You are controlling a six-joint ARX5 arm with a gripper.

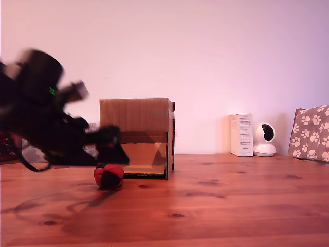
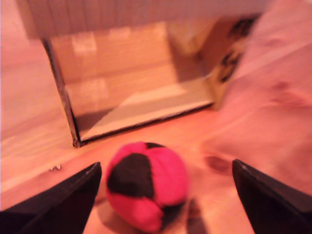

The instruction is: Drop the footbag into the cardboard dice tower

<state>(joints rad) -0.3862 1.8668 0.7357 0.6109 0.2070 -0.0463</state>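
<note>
The red and black footbag [image 1: 108, 176] lies on the wooden table just in front of the cardboard dice tower [image 1: 138, 135], at the exterior view's left corner of its lower opening. In the wrist view the footbag [image 2: 145, 184] rests between my two dark fingers [image 2: 63, 200], which stand wide apart and do not touch it. My gripper [image 1: 112, 154] is open and hovers just above the ball, the arm blurred with motion. The tower's opening [image 2: 141, 105] with its sloped ramp shows right behind the ball.
A white upright carton [image 1: 241, 135] and a small white camera [image 1: 265, 140] stand at the back on the exterior view's right. A paw-print patterned box [image 1: 310, 133] sits at the far right edge. Bare table spreads across the front.
</note>
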